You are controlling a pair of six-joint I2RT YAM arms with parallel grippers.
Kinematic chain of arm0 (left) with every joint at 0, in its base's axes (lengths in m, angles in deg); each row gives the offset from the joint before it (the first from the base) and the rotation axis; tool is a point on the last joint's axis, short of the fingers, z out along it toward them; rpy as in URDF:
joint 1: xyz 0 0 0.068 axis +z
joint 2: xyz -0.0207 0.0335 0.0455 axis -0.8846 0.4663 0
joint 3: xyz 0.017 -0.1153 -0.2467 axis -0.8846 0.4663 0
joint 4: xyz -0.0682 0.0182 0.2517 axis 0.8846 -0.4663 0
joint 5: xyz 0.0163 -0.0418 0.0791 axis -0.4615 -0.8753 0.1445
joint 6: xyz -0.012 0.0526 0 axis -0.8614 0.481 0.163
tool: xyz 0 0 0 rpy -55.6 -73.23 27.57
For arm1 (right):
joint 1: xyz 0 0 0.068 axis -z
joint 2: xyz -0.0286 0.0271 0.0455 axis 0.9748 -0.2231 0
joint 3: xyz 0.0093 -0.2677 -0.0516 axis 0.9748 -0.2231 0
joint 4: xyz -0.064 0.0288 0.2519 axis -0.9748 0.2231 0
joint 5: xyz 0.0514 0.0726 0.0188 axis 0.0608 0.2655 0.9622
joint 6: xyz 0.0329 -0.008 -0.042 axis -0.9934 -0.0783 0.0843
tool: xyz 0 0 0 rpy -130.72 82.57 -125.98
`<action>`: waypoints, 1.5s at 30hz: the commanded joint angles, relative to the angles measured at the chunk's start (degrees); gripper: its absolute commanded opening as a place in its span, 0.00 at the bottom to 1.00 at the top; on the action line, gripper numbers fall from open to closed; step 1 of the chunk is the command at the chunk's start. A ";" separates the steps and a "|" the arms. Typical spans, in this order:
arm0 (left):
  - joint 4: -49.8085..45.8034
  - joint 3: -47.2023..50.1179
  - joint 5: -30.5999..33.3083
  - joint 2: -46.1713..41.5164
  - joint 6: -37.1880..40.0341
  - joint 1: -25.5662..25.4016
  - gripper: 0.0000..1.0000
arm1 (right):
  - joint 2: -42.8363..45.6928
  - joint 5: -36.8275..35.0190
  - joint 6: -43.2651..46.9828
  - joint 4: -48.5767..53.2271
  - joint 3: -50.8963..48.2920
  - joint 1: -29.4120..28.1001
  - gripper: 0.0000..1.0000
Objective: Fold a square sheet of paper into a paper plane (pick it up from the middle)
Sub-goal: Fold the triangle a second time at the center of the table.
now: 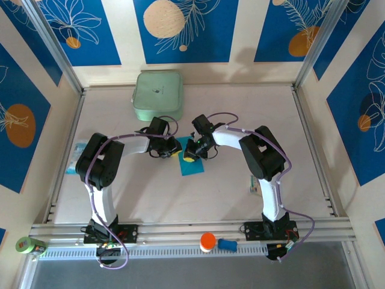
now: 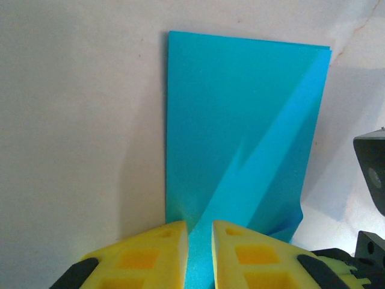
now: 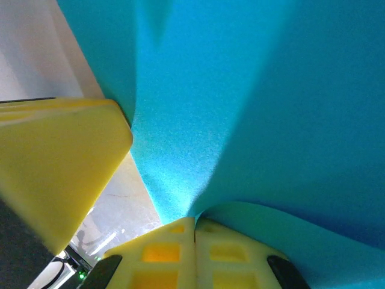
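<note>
The square sheet of paper [image 1: 194, 164] lies at the table's middle, folded into a cyan-blue rectangle, with a diagonal flap showing on it in the left wrist view [image 2: 240, 120]. My left gripper [image 1: 175, 149] sits low at the paper's left edge, its yellow fingers a narrow gap apart [image 2: 200, 235] with flat paper showing between them. My right gripper [image 1: 191, 155] meets it from the right. Its fingers are pressed together [image 3: 195, 226] on a curled-up edge of the paper [image 3: 240, 90]. A left finger [image 3: 60, 168] shows beside it.
A pale green rounded-square box [image 1: 157, 95] stands at the back, left of centre. Small printed packets [image 1: 77, 158] lie at the left edge, and another small item [image 1: 253, 182] to the right. An orange-capped object [image 1: 207, 242] and a green roll [image 1: 27, 245] rest by the front rail.
</note>
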 commanded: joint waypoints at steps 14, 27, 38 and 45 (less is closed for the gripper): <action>-3.69 1.13 0.56 1.06 0.15 0.14 0.21 | -1.89 -1.79 -0.13 2.31 1.76 -0.50 0.00; -6.81 -2.32 2.34 -4.84 -0.26 1.65 0.27 | -2.27 -1.83 0.13 3.21 1.65 -0.52 0.12; -5.21 3.11 5.31 -14.82 -3.84 4.62 0.38 | -2.35 -1.10 -0.27 2.57 1.59 -0.50 0.39; -1.56 7.67 1.45 -16.97 -6.10 3.46 0.38 | -2.40 -1.12 -0.18 2.52 1.14 -0.46 0.43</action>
